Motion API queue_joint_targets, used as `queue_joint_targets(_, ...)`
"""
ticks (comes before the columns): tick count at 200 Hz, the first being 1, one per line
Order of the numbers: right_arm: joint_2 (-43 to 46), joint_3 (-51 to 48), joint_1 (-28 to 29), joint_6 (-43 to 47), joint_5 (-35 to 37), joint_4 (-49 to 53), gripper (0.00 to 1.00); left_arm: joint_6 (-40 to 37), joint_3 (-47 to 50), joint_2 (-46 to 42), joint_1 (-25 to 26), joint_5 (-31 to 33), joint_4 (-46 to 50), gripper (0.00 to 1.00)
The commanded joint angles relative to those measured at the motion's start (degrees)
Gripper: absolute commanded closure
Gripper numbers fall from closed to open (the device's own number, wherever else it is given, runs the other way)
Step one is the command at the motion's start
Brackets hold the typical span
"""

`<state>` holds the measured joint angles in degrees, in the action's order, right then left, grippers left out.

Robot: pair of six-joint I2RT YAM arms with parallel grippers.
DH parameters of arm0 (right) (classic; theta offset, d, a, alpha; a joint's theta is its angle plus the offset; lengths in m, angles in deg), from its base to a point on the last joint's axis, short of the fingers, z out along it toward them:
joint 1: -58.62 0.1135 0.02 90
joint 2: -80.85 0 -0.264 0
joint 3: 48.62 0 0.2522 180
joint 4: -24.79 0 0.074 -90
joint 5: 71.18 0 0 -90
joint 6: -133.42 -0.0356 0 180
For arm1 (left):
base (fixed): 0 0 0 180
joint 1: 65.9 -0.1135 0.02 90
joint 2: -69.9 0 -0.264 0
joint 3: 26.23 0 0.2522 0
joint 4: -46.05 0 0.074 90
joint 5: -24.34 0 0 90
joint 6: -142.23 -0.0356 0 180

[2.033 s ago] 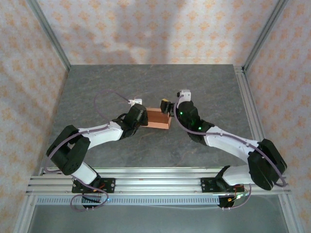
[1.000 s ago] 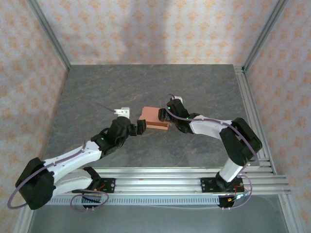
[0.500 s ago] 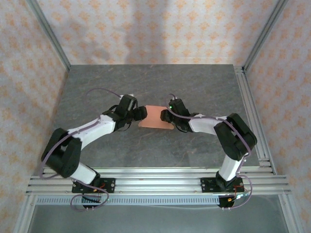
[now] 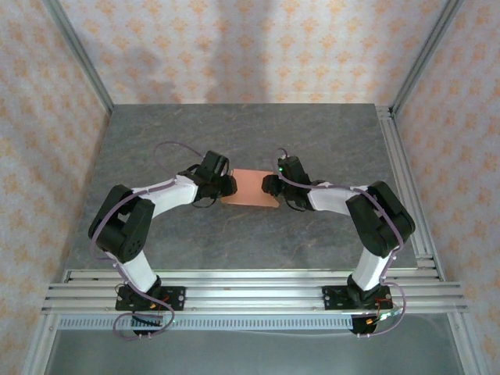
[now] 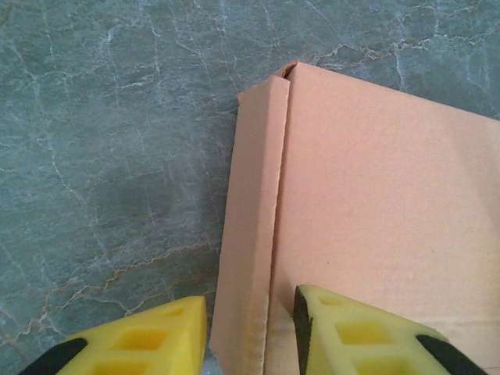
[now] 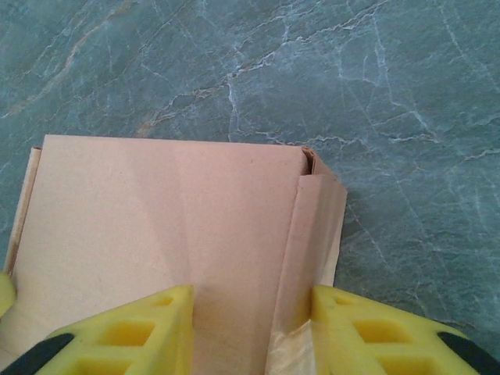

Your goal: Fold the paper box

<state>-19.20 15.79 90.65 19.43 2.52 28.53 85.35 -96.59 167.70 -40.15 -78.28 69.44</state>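
The grey marbled table (image 4: 156, 141) spans the floor of the cell, with patterned wallpaper (image 4: 234, 47) rising behind it and on both sides. The 2 arms bend inward from their bases at the near edge and meet in the middle. The paper box (image 4: 250, 190), a low salmon-orange card rectangle, lies flat on the table between them, 1 wrist at each short end. The left gripper (image 5: 250, 337) straddles the box's left end wall: 1 yellow finger sits outside over the table, the other on the top face, both just beside the folded wall. I cannot tell whether they pinch it. The right gripper (image 6: 251, 332) straddles the right end wall with its jaws apart, a bare strip of card showing between the inner finger and that wall.
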Motion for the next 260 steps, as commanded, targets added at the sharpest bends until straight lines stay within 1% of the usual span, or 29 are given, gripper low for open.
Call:
queue_joint_targets(1, -0.8, -1.5, -0.2, 0.3, -2.2, -0.3, 0.58, -1.0, -0.7, 0.9, -0.5, -0.5, 0.5, 0.69)
queue_joint_targets(33, 0.8, -2.0, -0.7, 0.8, -3.9, -2.6, 0.50, -1.7, 0.4, 1.7, -0.9, -1.4, -0.8, 0.76)
queue_joint_targets(41, 1.3, -2.1, -0.7, 1.1, -4.2, -3.4, 0.48, -2.0, 0.8, 2.0, -0.9, -1.5, -1.4, 0.79)
queue_joint_targets(50, 1.9, -2.6, -0.7, 1.2, -4.2, -4.4, 0.46, -2.2, 1.3, 2.4, -1.0, -1.7, -2.0, 0.85)
queue_joint_targets(55, 2.2, -2.9, -0.8, 1.2, -4.0, -4.9, 0.45, -2.2, 1.6, 2.6, -1.1, -1.8, -2.4, 0.86)
queue_joint_targets(91, 4.4, -4.9, -1.1, 1.3, -1.9, -7.0, 0.41, -2.2, 4.1, 3.4, -1.9, -5.0, -6.8, 0.89)
queue_joint_targets(97, 4.8, -5.3, -1.1, 1.4, -1.7, -7.5, 0.40, -3.7, 4.5, 3.5, -2.3, -6.1, -7.4, 0.89)
queue_joint_targets(115, 5.8, -6.5, -1.9, 0.3, -1.8, -9.0, 0.36, -4.2, 5.3, 4.1, -3.5, -9.4, -9.1, 0.90)
queue_joint_targets(145, 5.9, -9.4, -5.7, -7.7, -7.7, -17.5, 0.29, -4.8, 6.0, 5.5, -5.9, -15.4, -11.4, 0.91)
queue_joint_targets(160, 4.8, -9.4, -7.1, -11.1, -11.5, -20.4, 0.27, -5.1, 6.0, 6.1, -6.6, -16.9, -11.7, 0.92)
queue_joint_targets(175, 3.9, -9.4, -7.7, -13.1, -13.2, -22.1, 0.26, -5.1, 6.1, 6.5, -6.9, -17.6, -12.2, 0.92)
queue_joint_targets(228, 1.7, -8.4, -8.3, -15.6, -15.5, -20.7, 0.24, -4.8, 6.9, 7.5, -7.6, -18.2, -12.8, 0.92)
queue_joint_targets(243, 1.9, -8.4, -8.5, -15.4, -13.3, -17.8, 0.23, -4.7, 7.3, 7.5, -7.9, -18.2, -13.0, 0.92)
queue_joint_targets(260, 2.0, -7.8, -8.6, -13.2, -10.4, -13.1, 0.22, -4.6, 7.7, 7.4, -8.3, -18.3, -13.3, 0.92)
